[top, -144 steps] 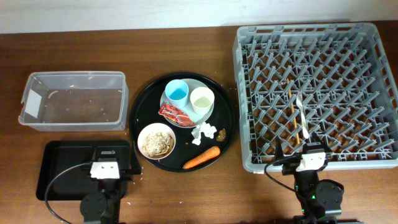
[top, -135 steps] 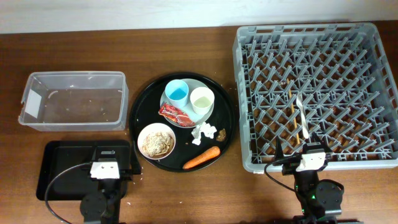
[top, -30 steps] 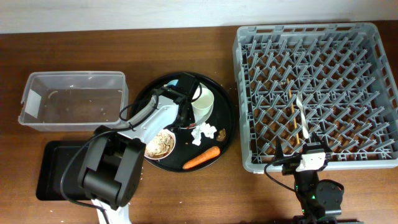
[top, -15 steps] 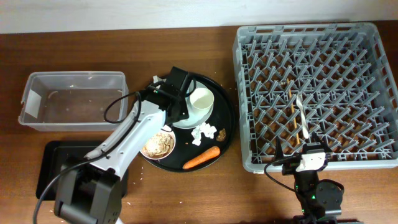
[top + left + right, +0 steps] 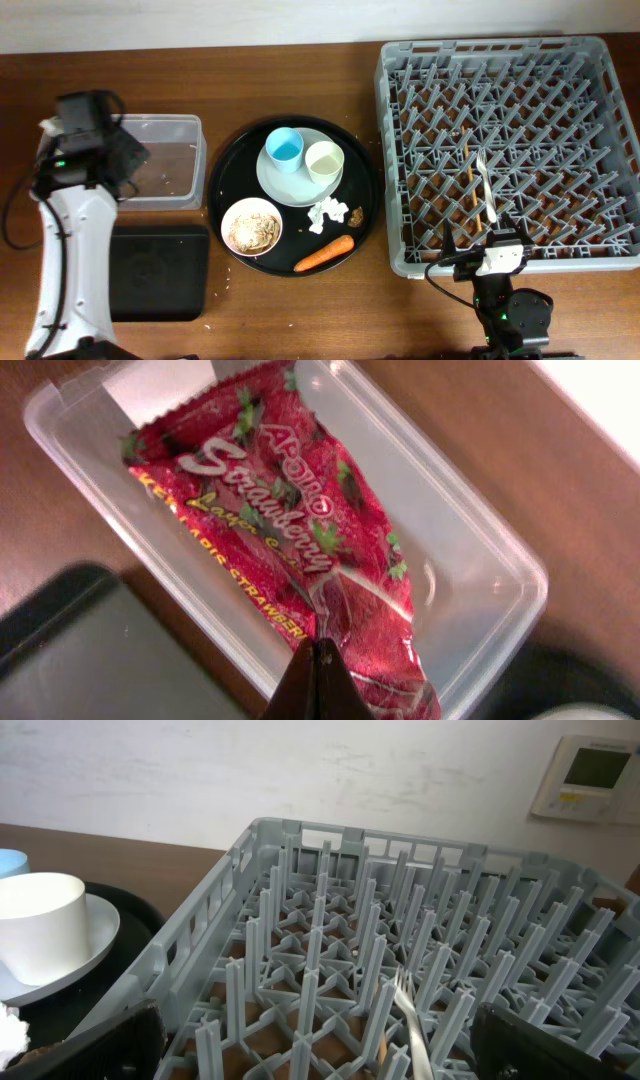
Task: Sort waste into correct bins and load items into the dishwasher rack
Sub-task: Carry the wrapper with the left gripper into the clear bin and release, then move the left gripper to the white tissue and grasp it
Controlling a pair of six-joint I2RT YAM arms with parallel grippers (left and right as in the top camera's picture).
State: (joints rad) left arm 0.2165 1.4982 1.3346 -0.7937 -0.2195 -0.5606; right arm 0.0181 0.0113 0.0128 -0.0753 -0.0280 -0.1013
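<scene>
Left wrist view: the red snack wrapper point(image 5: 290, 540) is pinched at one edge between the closed tips of the left gripper point(image 5: 312, 660) and held over the clear tub point(image 5: 500, 560). Glossy, creased foil with white and yellow lettering is shown. Release is best made with the whole wrapper inside the tub's rim, clear of the black tray point(image 5: 80, 650) beside the tub. Far right of the tub, the right gripper point(image 5: 480, 240) is spread and empty.

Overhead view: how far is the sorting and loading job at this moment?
Only the fork and chopstick are in the rack. In hand: the left gripper holds the red wrapper over the clear tub. Left: tissue, carrot, brown scrap and noodle bowl lie on the round tray; blue cup, cream cup and plate are not in the rack.
</scene>
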